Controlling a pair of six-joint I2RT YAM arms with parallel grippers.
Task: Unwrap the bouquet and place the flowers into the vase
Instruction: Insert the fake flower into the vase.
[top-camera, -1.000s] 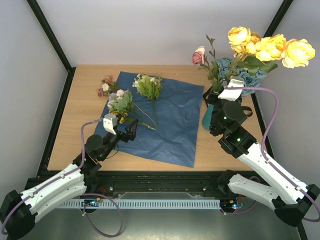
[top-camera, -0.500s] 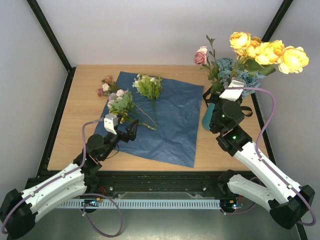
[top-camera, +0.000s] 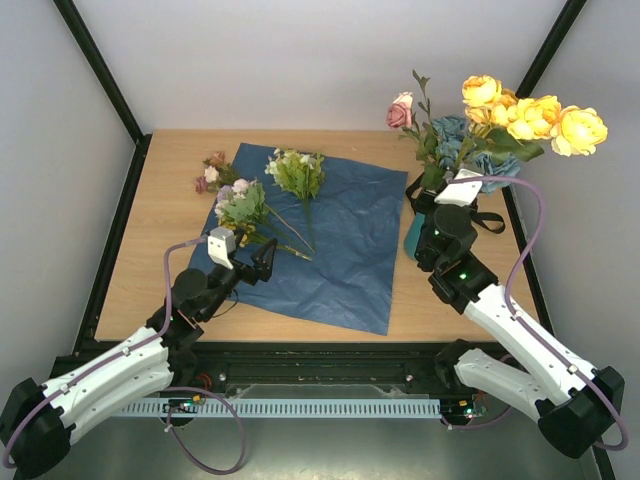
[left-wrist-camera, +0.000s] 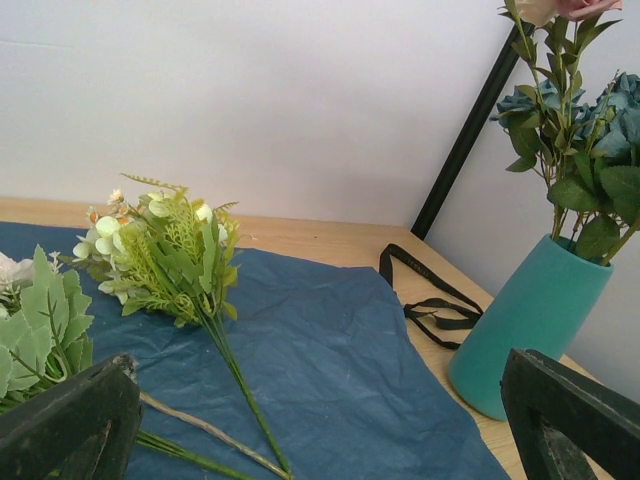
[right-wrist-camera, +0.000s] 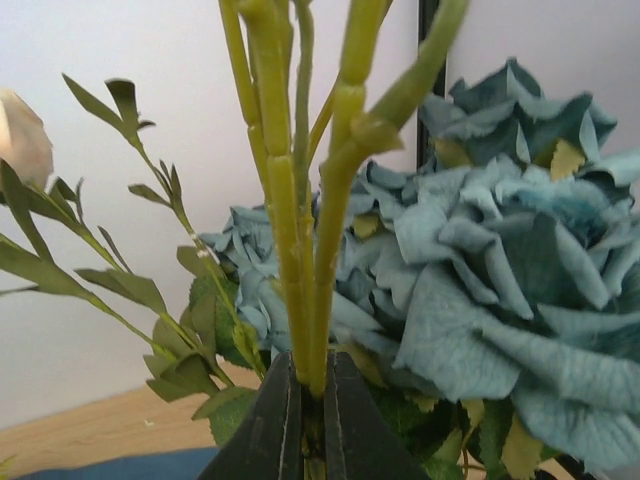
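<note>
Yellow stems (right-wrist-camera: 272, 200), clamped in the right tool (right-wrist-camera: 308, 400), sank toward the vase (left-wrist-camera: 530, 320) of blue blooms (left-wrist-camera: 622, 112); left tool (left-wrist-camera: 320, 415) apart.

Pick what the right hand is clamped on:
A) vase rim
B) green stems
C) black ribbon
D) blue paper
B: the right wrist view shows the right hand shut on a bunch of green stems rising straight out from between its fingers.
</note>
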